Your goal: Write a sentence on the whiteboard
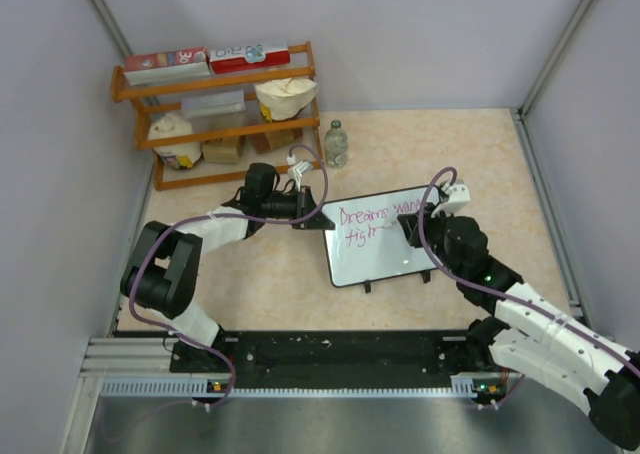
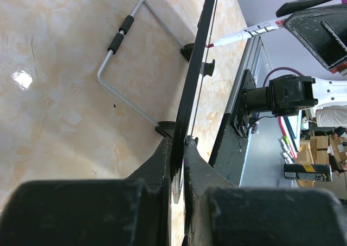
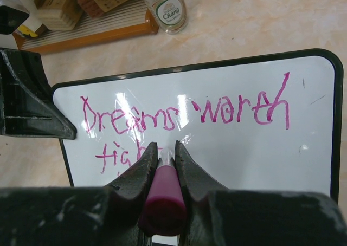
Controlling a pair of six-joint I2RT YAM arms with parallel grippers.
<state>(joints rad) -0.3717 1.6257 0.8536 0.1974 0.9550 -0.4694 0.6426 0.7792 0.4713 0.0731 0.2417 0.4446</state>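
- The right jaws are clamped on the pink marker (image 3: pixel 162 197). Its long axis runs straight away from the wrist camera towards the whiteboard (image 3: pixel 244 148).
- The sentence (image 3: pixel 184 113) reads "Dreams worth" on the top line and about "figh" on the second. By that count the writing is a little past halfway.
- The relation your next stroke turns on is this: the marker's nib sits at the end of "figh", and the blank board lies to its right, along the board's long axis. The next letters should run that way.
- The left jaws are shut on the board's left edge, near the start of the top line. They steady the board, which stands propped on its wire stand (image 2: pixel 124 67) on the desk (image 1: pixel 450 144).
- The right arm (image 1: pixel 540 314) is the one at the writing; the left arm (image 1: pixel 200 229) only braces.
- The right jaws hide the nib and whatever follows "figh", so you cannot tell from that view whether the nib touches the board.
- In the left wrist view the nib is just beside the board's face, but contact is too fine to judge.
- Glare washes over part of "Dreams".
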